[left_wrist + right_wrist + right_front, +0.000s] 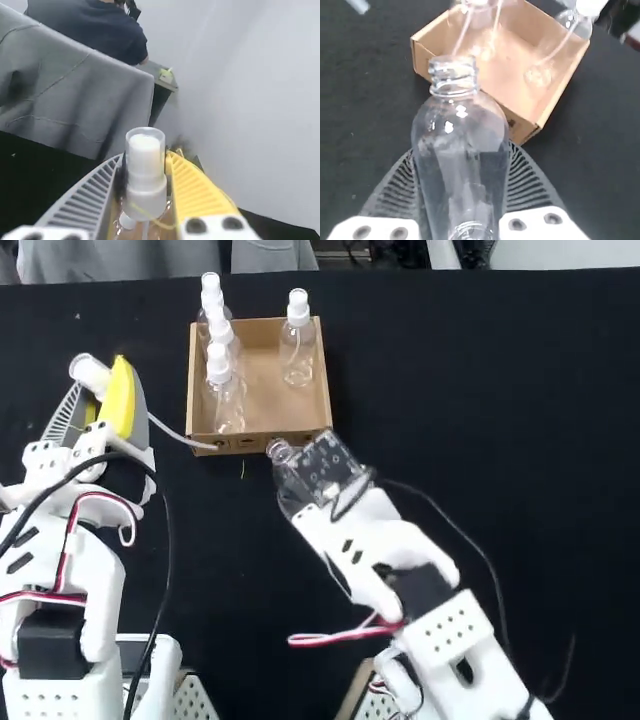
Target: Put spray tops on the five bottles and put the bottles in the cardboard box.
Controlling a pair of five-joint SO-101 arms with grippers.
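Your uncapped bottle (pixel 457 135) (neck bare) sits pinched in the right gripper (pixel 461 152), just in front of the cardboard box (pixel 325 380), which holds four capped bottles (pixel 298 335). Your left gripper (pixel 145 159) clamps a spray top (pixel 145 147) near the box's left wall.

A robotics lab or test room is suggested: a black-covered tabletop (pixel 500 390) is taken up by two white arms (pixel 400 560) with exposed wiring (pixel 330 638), and a bare white wall (pixel 260 100) is seen beyond grey cloth (pixel 65 100) at 12 o'clock.
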